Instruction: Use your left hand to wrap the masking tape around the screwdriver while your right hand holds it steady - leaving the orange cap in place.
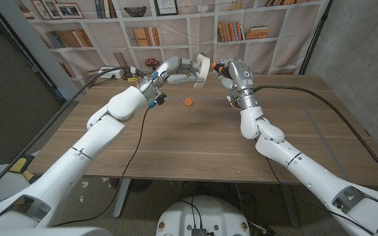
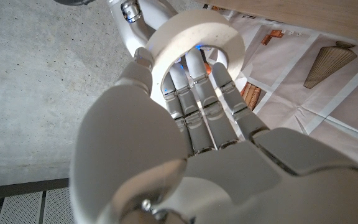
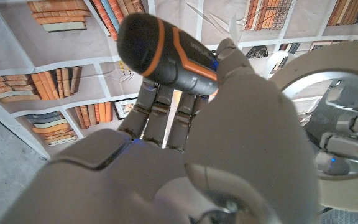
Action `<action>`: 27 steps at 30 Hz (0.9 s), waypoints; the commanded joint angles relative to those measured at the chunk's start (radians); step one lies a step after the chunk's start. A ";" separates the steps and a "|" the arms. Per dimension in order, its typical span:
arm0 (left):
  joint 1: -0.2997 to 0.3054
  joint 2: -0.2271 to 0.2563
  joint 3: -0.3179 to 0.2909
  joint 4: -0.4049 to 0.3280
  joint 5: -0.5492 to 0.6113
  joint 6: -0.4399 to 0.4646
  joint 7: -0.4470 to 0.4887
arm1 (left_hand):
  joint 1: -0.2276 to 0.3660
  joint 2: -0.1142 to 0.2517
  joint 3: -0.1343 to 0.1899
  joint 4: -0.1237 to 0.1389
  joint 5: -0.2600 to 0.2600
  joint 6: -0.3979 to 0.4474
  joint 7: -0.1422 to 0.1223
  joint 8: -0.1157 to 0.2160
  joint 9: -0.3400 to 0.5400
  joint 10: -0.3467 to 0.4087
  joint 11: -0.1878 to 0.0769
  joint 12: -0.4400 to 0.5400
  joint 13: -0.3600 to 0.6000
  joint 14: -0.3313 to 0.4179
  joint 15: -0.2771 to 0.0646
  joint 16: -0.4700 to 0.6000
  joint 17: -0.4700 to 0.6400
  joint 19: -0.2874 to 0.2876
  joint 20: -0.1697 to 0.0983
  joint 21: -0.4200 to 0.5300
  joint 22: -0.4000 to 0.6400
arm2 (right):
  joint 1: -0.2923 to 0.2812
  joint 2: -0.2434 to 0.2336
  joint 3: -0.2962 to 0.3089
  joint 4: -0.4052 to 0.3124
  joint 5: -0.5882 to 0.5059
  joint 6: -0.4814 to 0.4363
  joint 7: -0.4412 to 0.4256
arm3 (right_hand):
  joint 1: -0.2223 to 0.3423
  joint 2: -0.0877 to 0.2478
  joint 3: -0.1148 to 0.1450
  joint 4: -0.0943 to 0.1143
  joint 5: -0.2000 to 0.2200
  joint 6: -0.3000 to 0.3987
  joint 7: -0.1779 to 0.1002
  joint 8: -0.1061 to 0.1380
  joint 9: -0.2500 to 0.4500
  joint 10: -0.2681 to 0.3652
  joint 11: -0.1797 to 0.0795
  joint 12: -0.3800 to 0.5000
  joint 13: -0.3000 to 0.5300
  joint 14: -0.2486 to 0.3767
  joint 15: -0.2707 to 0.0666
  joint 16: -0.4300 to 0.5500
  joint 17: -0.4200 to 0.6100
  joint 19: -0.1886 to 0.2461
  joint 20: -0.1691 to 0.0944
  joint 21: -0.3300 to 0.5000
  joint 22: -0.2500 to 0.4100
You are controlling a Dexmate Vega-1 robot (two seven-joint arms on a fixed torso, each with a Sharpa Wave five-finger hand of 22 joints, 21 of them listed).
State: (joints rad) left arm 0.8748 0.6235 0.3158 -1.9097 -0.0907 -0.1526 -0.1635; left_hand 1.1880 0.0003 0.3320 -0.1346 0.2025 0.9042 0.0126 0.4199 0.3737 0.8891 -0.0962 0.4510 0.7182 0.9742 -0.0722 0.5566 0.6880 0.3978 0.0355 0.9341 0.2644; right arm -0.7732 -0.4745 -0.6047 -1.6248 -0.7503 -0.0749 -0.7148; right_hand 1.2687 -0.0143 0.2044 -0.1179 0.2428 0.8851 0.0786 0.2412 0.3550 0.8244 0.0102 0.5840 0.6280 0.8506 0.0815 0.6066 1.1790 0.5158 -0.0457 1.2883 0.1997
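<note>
I have both hands raised over the table's (image 1: 195, 151) far side, meeting in the middle. My right hand (image 1: 233, 71) is clenched on the screwdriver (image 3: 166, 53) by its handle, so the rest should stay free for wrapping. My left hand (image 1: 179, 69) carries the tape (image 1: 203, 69) with its fingers (image 2: 197, 93) through the roll's core, just left of the screwdriver. The cap (image 1: 188, 101) lies on the table nearer me, well apart from both hands, as the task wants
</note>
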 commanded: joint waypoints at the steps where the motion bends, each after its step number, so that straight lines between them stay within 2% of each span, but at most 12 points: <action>1: 0.000 0.013 0.007 0.007 -0.017 0.016 -0.015 | 0.178 0.171 0.011 0.002 0.002 0.010 0.002 -0.002 0.003 0.032 -0.035 -0.003 0.007 0.081 -0.163 0.000 0.008 -0.006 -0.002 0.010 -0.001 | -0.017 0.024 0.045 0.001 0.109 0.071 -0.030 | 0.145 0.146 0.003 0.003 0.006 0.173 -0.135 0.008 0.005 0.076 -0.070 -0.002 0.001 0.202 -0.304 0.003 0.006 -0.003 -0.154 0.007 0.002; 6: 0.005 0.026 -0.002 0.004 -0.026 0.027 -0.020 | 0.178 0.171 0.012 0.002 0.001 0.011 0.000 -0.003 0.005 0.034 -0.036 -0.005 0.008 0.081 -0.163 -0.002 0.011 -0.008 -0.002 0.015 -0.004 | -0.033 0.030 0.082 0.004 0.199 0.127 -0.026 | 0.145 0.145 0.002 0.003 0.006 0.174 -0.136 0.007 0.005 0.077 -0.071 -0.003 0.002 0.203 -0.304 0.002 0.006 -0.004 -0.154 0.010 0.001; 13: 0.006 0.030 -0.007 0.006 -0.028 0.025 -0.016 | 0.177 0.171 0.013 0.002 0.000 0.012 0.001 -0.005 0.006 0.035 -0.034 -0.008 0.008 0.083 -0.163 -0.005 0.014 -0.011 -0.003 0.023 -0.008 | -0.048 0.034 0.113 0.012 0.271 0.187 -0.029 | 0.145 0.145 0.001 0.003 0.007 0.174 -0.135 0.005 0.006 0.076 -0.070 -0.005 0.004 0.202 -0.303 -0.001 0.007 -0.007 -0.153 0.014 -0.001; 18: 0.001 0.028 -0.005 0.016 -0.030 0.018 -0.016 | 0.177 0.170 0.013 0.003 0.000 0.012 0.003 -0.006 0.009 0.035 -0.034 -0.011 0.009 0.084 -0.163 -0.007 0.017 -0.013 -0.004 0.028 -0.012 | -0.053 0.036 0.124 0.019 0.297 0.229 -0.035 | 0.147 0.145 0.001 0.003 0.007 0.175 -0.136 0.005 0.007 0.077 -0.068 -0.007 0.004 0.202 -0.303 -0.004 0.008 -0.009 -0.154 0.016 -0.003; 23: -0.005 0.027 -0.006 0.024 -0.033 0.018 -0.016 | 0.177 0.170 0.013 0.003 -0.001 0.013 0.001 -0.008 0.010 0.035 -0.037 -0.014 0.010 0.085 -0.163 -0.009 0.020 -0.016 -0.004 0.034 -0.015 | -0.058 0.015 0.130 0.016 0.328 0.293 0.001 | 0.147 0.145 0.000 0.003 0.007 0.174 -0.137 0.004 0.008 0.078 -0.070 -0.008 0.007 0.201 -0.303 -0.006 0.008 -0.012 -0.154 0.019 -0.004; 27: -0.011 0.028 -0.005 0.029 -0.035 0.018 -0.021 | 0.176 0.170 0.014 0.003 -0.001 0.013 0.002 -0.009 0.011 0.035 -0.036 -0.015 0.012 0.086 -0.163 -0.011 0.022 -0.017 -0.004 0.039 -0.018 | -0.060 0.009 0.137 0.016 0.332 0.306 0.015 | 0.147 0.144 0.000 0.003 0.007 0.175 -0.139 0.003 0.007 0.079 -0.071 -0.009 0.007 0.201 -0.303 -0.008 0.009 -0.014 -0.154 0.021 -0.005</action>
State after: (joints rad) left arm 0.8774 0.6487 0.3118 -1.8960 -0.1202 -0.1311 -0.1792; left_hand 1.1893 -0.0009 0.3365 -0.1335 0.1939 0.9073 0.0112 0.4115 0.3802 0.8925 -0.1000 0.4396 0.7255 0.9775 -0.0720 0.5477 0.7070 0.3834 0.0321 0.9630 0.2459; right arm -0.8224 -0.4481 -0.4924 -1.6122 -0.4830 0.1353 -0.7400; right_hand 1.2687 -0.0143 0.2026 -0.1171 0.2440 0.8922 0.0789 0.2450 0.3605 0.8259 0.0085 0.5755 0.6330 0.8538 0.0780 0.5979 1.1844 0.5084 -0.0494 1.3036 0.1950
